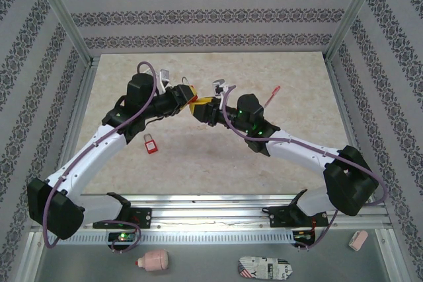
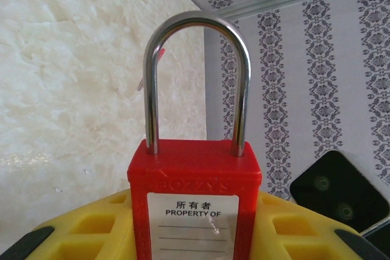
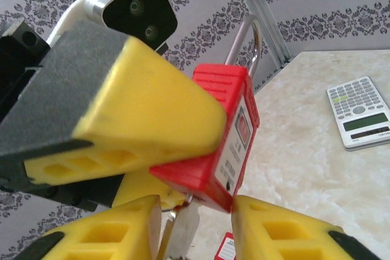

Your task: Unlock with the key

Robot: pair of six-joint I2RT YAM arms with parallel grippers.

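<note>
Right gripper (image 3: 198, 226): fingers parted; the key (image 3: 181, 231) is seen between them, against one finger (image 3: 125, 232), with a gap left to the other.
Key: set just under the bottom edge of the red padlock (image 3: 222, 126); the tip is blurred, so entry into the keyhole is perhaps made, not certain.
Left gripper (image 2: 195, 226): closed on the padlock body, with the shackle (image 2: 198, 83) held upright and shut.
Position: both grippers are held close together above the middle of the table (image 1: 198, 176).
Loose items: a second padlock (image 1: 151, 142) lies near the left arm; the red pen (image 1: 272, 96) and calculator (image 3: 358, 112) lie apart.
Open room: bare tabletop is left toward the near rail (image 1: 211, 206) and the patterned walls (image 1: 211, 11).
</note>
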